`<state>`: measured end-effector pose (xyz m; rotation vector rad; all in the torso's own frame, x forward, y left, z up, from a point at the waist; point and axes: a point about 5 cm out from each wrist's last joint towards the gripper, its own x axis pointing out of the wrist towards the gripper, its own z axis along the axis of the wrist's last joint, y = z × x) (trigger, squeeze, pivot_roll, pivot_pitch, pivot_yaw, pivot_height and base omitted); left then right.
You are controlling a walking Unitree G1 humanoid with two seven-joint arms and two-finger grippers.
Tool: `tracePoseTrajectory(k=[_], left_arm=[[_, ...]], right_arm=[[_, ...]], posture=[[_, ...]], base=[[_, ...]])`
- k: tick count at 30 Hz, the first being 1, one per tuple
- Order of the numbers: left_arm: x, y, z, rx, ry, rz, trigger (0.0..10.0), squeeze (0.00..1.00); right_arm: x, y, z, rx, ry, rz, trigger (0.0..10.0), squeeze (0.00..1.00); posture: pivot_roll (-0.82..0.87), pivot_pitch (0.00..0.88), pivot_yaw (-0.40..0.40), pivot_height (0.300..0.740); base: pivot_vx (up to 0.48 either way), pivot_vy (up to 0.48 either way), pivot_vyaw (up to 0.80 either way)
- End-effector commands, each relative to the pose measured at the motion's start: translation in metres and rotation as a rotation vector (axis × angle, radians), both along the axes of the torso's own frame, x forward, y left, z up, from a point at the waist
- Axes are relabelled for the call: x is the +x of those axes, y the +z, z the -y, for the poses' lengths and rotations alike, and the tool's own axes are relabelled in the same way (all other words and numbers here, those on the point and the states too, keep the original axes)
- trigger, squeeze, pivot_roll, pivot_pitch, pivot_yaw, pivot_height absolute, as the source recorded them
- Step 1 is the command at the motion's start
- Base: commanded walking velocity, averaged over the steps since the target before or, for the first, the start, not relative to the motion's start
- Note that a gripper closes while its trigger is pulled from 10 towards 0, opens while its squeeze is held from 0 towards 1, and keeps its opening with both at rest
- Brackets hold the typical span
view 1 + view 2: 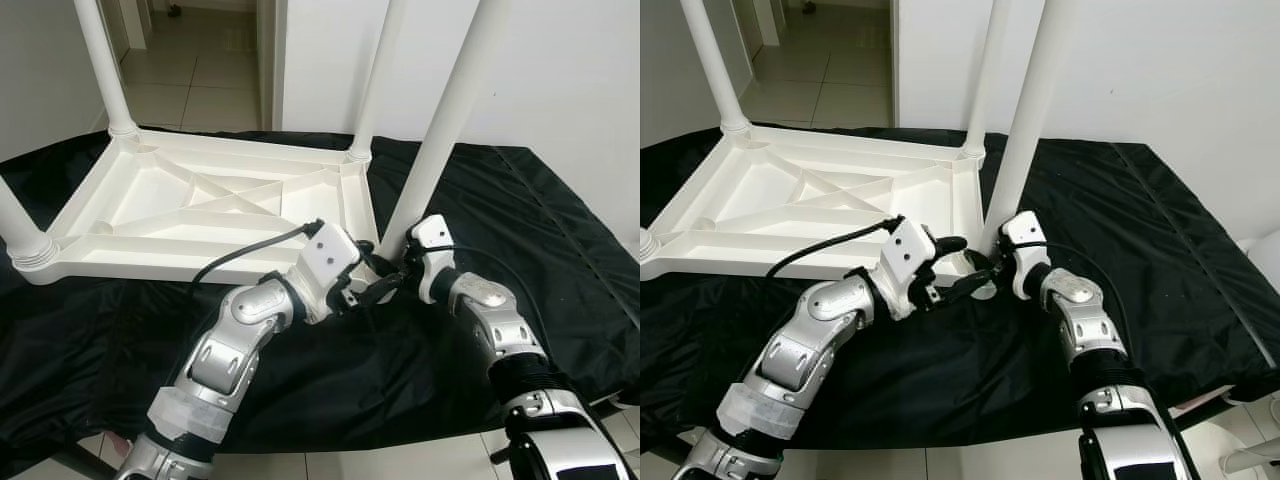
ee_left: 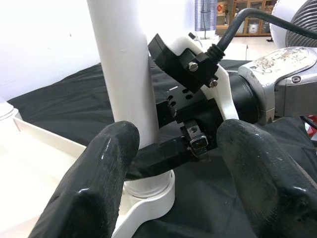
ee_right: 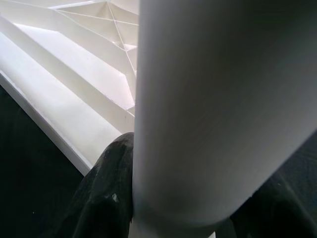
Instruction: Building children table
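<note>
Left eye view: the white children's table top [image 1: 190, 205] lies upside down on a black cloth [image 1: 560, 230], ribbed underside up, three legs already standing in its other corners.
Near-corner leg: the white leg [image 1: 440, 140] stands in the corner socket closest to me, leaning a little to my right as it rises.
My right gripper [image 1: 395, 262]: its black fingers [image 3: 111, 193] sit on either side of the base of that leg, closed against it just above the socket; in the right wrist view the white tube sits tight between them.
My left gripper [image 1: 372, 285]: reaching in from the left toward the same corner, its two fingers [image 2: 101, 168] spread apart with nothing between them. The left wrist view looks past them at the leg's base collar [image 2: 148, 196] and my right gripper clamped there.
Setting: white wall behind, a tiled hallway [image 1: 190, 70] beyond the far edge.
</note>
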<state>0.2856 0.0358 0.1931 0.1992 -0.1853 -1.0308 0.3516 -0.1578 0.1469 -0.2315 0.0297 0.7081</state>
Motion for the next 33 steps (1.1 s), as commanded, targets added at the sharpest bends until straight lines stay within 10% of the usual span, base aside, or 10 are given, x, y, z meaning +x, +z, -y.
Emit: tracePoseTrajectory(k=[1, 21, 33], left_arm=[[0.004, 0.0, 0.0, -0.005, 0.054, 0.006, 10.0, 0.0], [0.029, -0.004, 0.003, -0.056, 0.213, -0.021, 10.0, 0.0], [0.019, -0.011, 0.008, -0.07, 0.172, -0.039, 10.0, 0.0]], right_arm=[[-0.002, -0.017, 0.01, -0.031, -0.049, -0.076, 10.0, 0.0], [0.0, -0.013, 0.003, 0.228, -0.648, -0.026, 10.0, 0.0], [-0.014, -0.016, -0.005, 0.297, -0.992, 0.017, 10.0, 0.0]], posture=[[-0.02, 0.004, -0.08, 0.74], [-0.04, 0.004, -0.084, 0.74], [-0.04, 0.0, -0.089, 0.74]], base=[[0.0, 0.0, 0.0], [0.0, 0.0, 0.0], [0.0, 0.0, 0.0]])
